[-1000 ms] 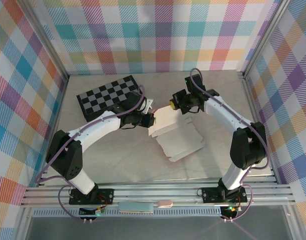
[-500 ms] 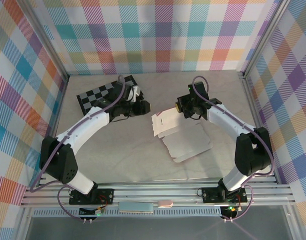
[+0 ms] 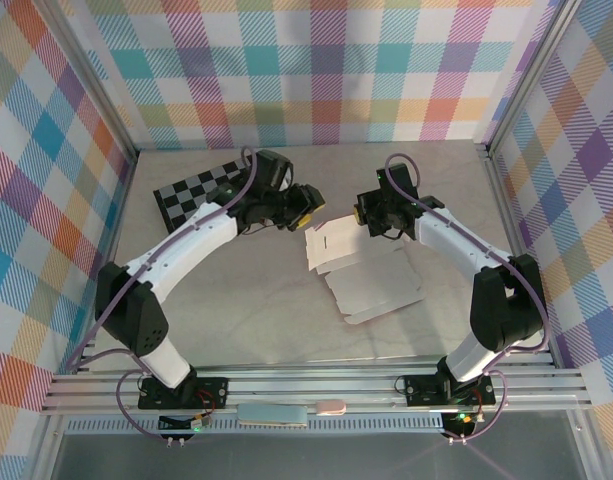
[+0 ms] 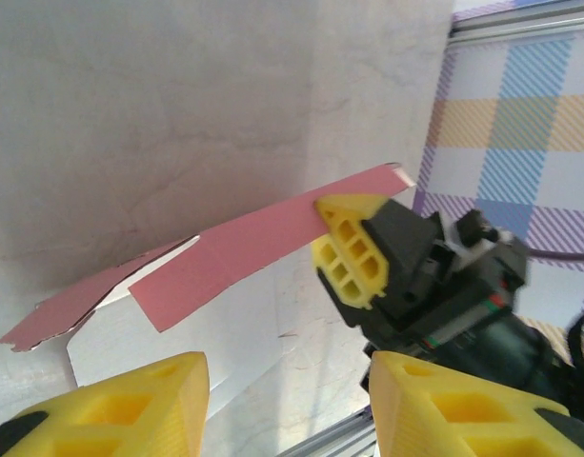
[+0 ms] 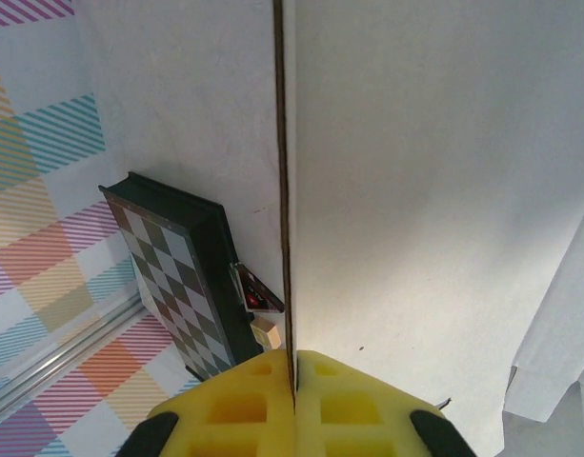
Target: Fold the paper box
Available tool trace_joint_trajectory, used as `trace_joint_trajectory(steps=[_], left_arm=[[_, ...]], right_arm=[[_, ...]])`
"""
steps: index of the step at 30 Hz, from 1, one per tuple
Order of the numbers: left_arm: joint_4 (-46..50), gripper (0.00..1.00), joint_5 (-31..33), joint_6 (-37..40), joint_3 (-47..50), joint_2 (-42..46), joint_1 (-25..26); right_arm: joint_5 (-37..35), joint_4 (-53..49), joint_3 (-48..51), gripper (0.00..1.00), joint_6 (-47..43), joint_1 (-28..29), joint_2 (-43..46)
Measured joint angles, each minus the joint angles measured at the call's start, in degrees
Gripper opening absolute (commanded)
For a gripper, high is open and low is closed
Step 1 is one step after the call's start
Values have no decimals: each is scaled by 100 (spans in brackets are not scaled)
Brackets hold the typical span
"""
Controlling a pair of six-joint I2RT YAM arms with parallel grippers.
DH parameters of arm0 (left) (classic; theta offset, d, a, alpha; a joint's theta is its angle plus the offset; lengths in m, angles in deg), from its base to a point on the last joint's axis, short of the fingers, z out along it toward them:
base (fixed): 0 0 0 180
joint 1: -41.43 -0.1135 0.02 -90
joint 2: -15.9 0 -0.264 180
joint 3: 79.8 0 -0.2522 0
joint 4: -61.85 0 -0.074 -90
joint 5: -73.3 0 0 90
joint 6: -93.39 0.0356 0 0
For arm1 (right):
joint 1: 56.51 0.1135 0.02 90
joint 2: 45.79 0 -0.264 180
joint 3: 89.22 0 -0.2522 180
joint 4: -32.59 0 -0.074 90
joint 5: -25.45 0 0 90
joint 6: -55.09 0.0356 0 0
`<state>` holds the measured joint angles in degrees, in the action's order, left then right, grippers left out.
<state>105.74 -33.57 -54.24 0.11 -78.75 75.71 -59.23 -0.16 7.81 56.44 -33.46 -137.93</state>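
**Desk:** How far along are we with the fold?

**Floor:** Barely begun, we judge. The thin pink card paper box, die-cut and pale on its reverse, lies mostly flat and opened out on the pale stone-look table, right of centre, whitish side up. Only the panel at its far end is raised off the surface. The right gripper has its yellow fingers pinched tight on that panel's edge. No walls stand and no tabs sit in slits, so nearly all the creasing is left.

**Desk:** And our other arm?

**Floor:** The left gripper hovers just beside the box's far-left corner, jaws partway apart and holding nothing. From its wrist camera we see the pink flap just ahead of its fingers.

**Desk:** Room to work?

**Floor:** We have open table near and left of the box. The flat black-and-grey checkered board lies at the far left, apart from the card. The two grippers are near each other over the far edge, and we judge that the tight spot. The plaid side walls stand well apart.
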Motion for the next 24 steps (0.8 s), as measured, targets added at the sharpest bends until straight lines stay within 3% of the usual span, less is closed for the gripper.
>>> trace_joint_trajectory(steps=[9, 24], left_arm=[[98, 51, 199, -308, -61, -391, 212], [-505, 49, 236, -671, -273, -916, 348]], right_arm=[[0, -13, 0, 0, 66, 0, 103], [-42, -17, 13, 0, 101, -20, 166]])
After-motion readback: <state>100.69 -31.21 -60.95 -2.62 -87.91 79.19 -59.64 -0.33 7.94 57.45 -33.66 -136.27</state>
